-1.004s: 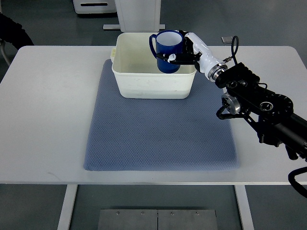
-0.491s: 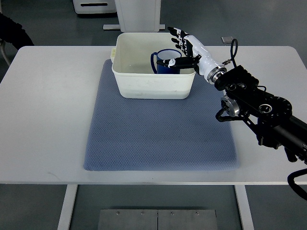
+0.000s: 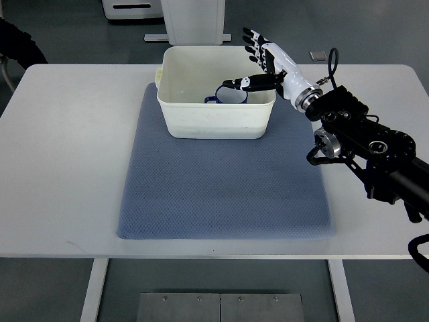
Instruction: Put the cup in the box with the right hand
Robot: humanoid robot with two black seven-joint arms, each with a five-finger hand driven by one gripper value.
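Cup (image 3: 230,97) sits inside the box (image 3: 216,119), low against the front wall and toward the right side, so only its blue rim and a part of the handle show above the white edge. The box stands on the far end of a grey-blue mat (image 3: 221,194), which lies on the white worktop (image 3: 67,154).

The right hand (image 3: 263,62) is above the right far corner of the box, with its fingers (image 3: 252,41) spread apart and pointing away from the robot, and the thumb reaching over the cup. It holds nothing and does not touch the cup. The black right arm (image 3: 369,141) comes in from the right edge and crosses the worktop beside the mat.

Beyond the worktop a white machine base (image 3: 191,20) stands on the floor. A small dark object (image 3: 318,56) lies just past the far edge, near the wrist. A dark shape (image 3: 17,43) shows at the upper left corner.
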